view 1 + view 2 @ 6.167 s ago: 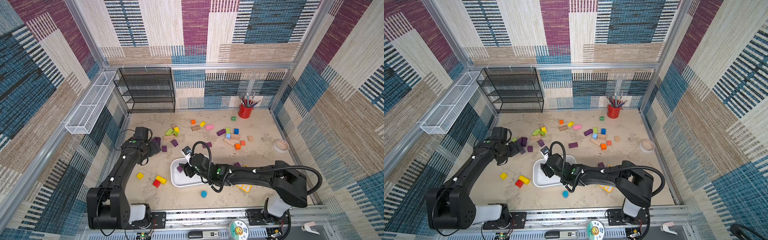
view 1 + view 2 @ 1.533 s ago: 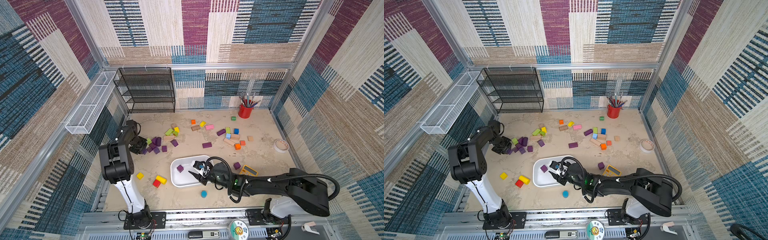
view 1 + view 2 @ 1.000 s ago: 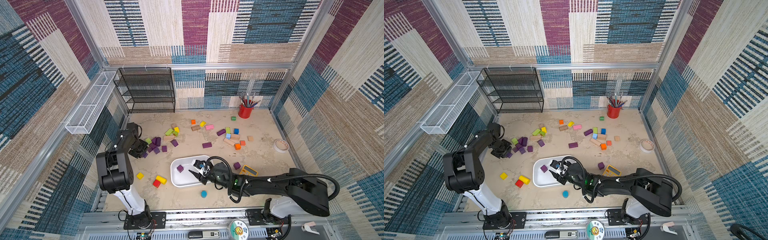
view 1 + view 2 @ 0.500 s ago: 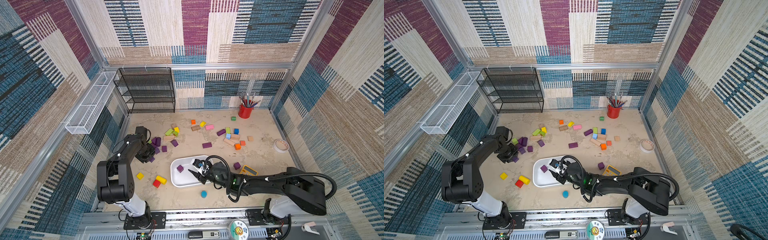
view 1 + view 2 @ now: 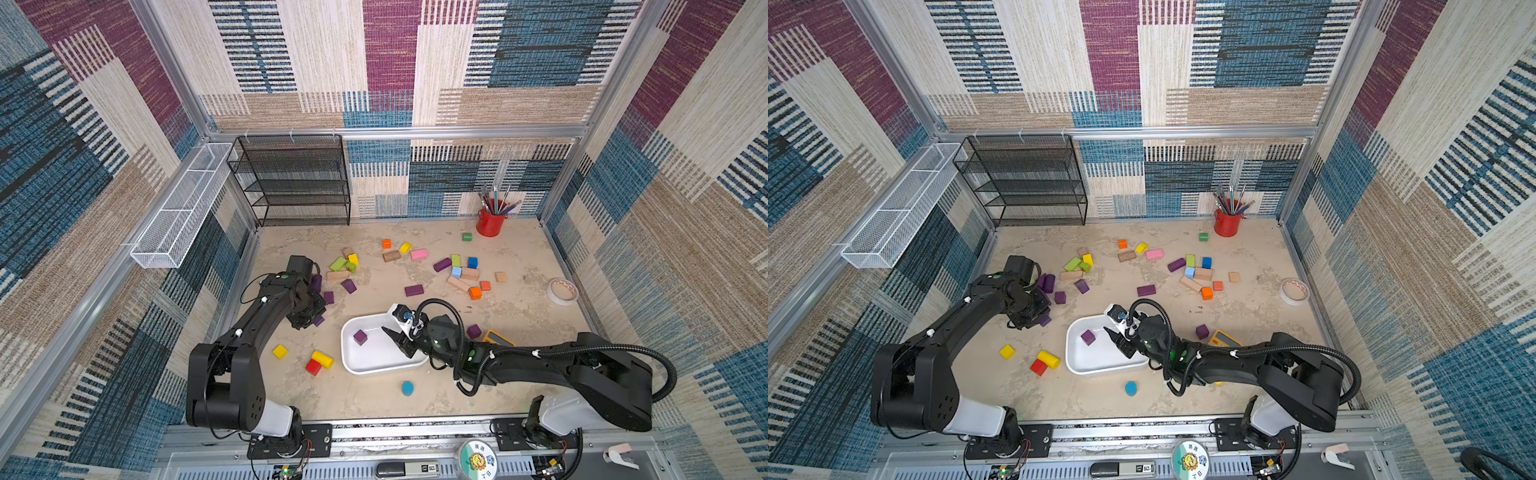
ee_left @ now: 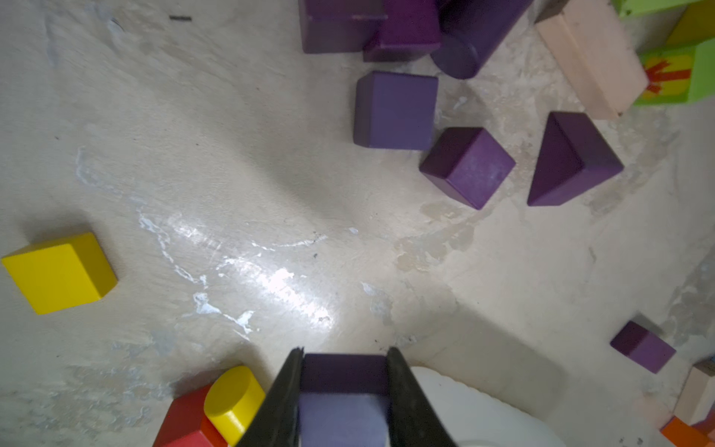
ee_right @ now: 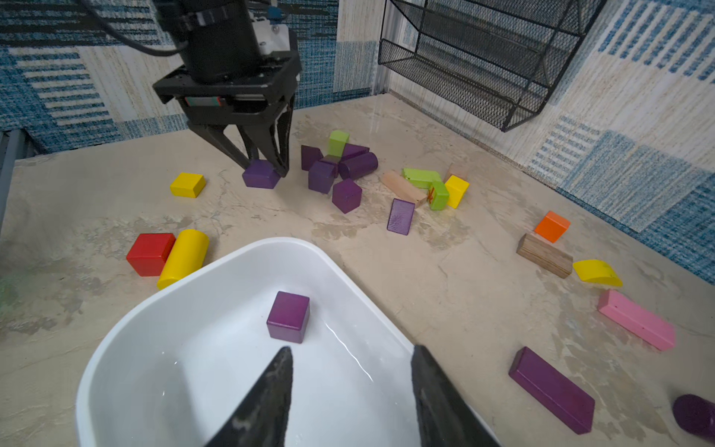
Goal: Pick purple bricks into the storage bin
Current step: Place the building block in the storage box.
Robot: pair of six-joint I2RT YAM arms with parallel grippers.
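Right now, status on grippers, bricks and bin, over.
Left gripper shut on purple brick. Right gripper open, empty, over storage bin. One purple cube inside. Red block, yellow cylinder beside bin.

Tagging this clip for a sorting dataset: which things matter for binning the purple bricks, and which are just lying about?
Job: white storage bin, binned purple cube, held purple cube in the left gripper, loose purple bricks.
Lying about: yellow cube, red block, pink block, blue disc, red pencil cup, tape roll, black mesh rack.

Our left hand now grips a purple brick left of the bin; our right hand sits over the bin.
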